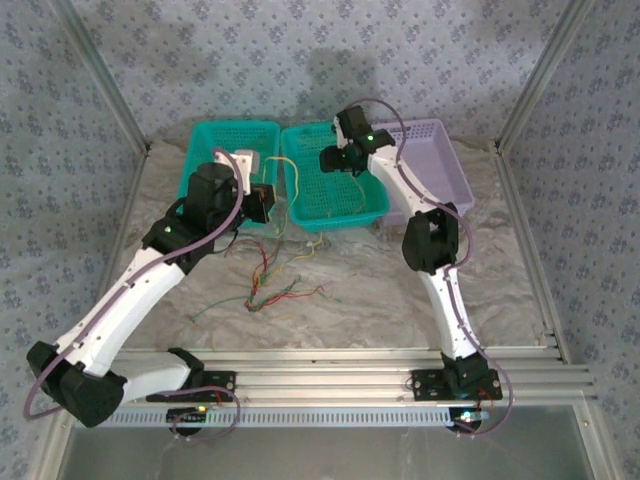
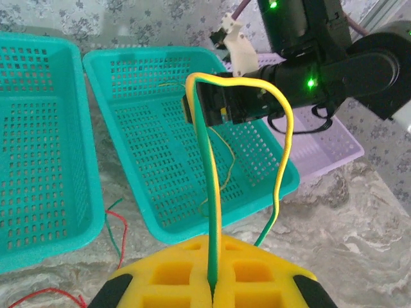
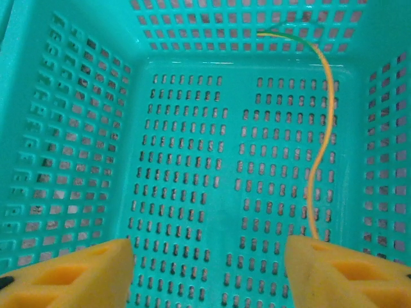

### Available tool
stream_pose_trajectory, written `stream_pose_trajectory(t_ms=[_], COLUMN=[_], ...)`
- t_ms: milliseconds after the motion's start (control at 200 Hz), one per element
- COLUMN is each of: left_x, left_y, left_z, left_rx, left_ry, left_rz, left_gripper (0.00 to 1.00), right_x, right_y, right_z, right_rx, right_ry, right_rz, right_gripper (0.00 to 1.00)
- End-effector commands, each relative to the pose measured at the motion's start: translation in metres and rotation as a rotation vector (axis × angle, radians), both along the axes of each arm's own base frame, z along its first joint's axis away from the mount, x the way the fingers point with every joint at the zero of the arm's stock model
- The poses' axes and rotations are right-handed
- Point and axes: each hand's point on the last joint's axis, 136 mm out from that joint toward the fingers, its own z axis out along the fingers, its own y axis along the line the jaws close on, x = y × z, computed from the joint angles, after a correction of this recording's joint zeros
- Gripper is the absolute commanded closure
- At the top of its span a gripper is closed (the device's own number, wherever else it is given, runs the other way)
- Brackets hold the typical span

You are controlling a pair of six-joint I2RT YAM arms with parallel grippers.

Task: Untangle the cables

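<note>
**Left gripper pinches a cable; right gripper spread over a basket**

The left gripper has its yellow pads pressed together on a green-yellow cable. The cable rises upright from the pads, arches over to the right and drops back toward the surface.

The right gripper hangs over the middle teal basket with its fingers spread wide. A yellow cable lies on the basket floor. Its long axis runs from the far wall to just beside the right-hand finger, and some green shows at the far end.

In the top view, the other cables, red, green and orange, lie loosely tangled on the surface in front of the baskets, between the arms.
</note>
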Motion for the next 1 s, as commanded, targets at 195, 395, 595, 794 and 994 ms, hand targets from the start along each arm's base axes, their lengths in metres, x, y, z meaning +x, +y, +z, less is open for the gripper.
stream_pose_trajectory(t_ms=[195, 395, 595, 794, 994], left_x=[0.034, 0.081, 0.137, 0.186, 0.217], left_y=[-0.04, -0.068, -0.098, -0.129, -0.141], left_z=[0.021, 0.003, -0.032, -0.064, -0.106], left_rx=[-0.02, 0.039, 0.08, 0.101, 0.193], left_ry=[-0.009, 0.018, 0.082, 0.15, 0.213], left_rz=[-0.011, -0.002, -0.026, -0.049, -0.037], left_gripper=[1.0, 1.0, 1.0, 1.0, 1.0], right_x=[-0.026, -0.061, -0.117, -0.174, -0.222], right_y=[-0.035, -0.086, -0.122, -0.147, -0.141], right_z=[0.137, 0.215, 0.248, 0.259, 0.257], right_rx=[-0.047, 0.103, 0.111, 0.187, 0.229], right_ry=[-0.244, -0.423, -0.519, -0.585, -0.592], right_rz=[-0.07, -0.213, -0.284, -0.32, -0.253], right_gripper=[0.26, 0.21, 0.18, 0.18, 0.17])
